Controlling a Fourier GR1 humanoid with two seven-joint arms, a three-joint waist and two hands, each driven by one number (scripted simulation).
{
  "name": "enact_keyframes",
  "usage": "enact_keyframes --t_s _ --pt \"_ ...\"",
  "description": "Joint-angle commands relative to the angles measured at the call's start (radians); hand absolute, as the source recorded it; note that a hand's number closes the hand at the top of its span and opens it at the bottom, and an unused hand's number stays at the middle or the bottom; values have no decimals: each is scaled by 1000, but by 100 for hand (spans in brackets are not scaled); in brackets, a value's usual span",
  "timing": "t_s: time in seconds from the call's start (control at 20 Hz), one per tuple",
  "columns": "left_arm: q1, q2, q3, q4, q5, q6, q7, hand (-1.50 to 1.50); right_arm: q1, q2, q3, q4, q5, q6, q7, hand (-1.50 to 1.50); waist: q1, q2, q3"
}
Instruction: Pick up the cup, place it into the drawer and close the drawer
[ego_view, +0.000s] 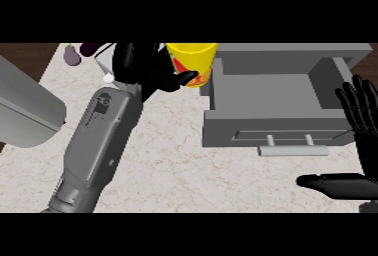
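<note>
Nearest us, our right hand (359, 131) is resting open, fingers straight, just right of the open grey drawer (275, 131), beside its handle (292, 149). Farther along the marble counter (170, 165), our left hand (148, 70) is curling around the yellow cup (193, 59), holding it just left of the drawer. An eggplant (71, 55) is lying well left of the drawer, at the far edge.

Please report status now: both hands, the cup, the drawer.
Left hand curled round yellow cup, beside the drawer. Right hand open, resting at right edge. Drawer open, nothing visible inside. Eggplant far left, not in the way.
</note>
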Motion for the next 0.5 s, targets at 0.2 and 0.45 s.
enact_keyframes --t_s 0.2,0.45 --pt "-190 -14 -119 142 57 204 58 150 -59 -3 1 -12 -10 -7 57 -150 -10 3 -1" --pt "-260 -14 -191 240 138 249 113 150 2 -23 -18 -36 -16 22 40 -150 -16 3 0"
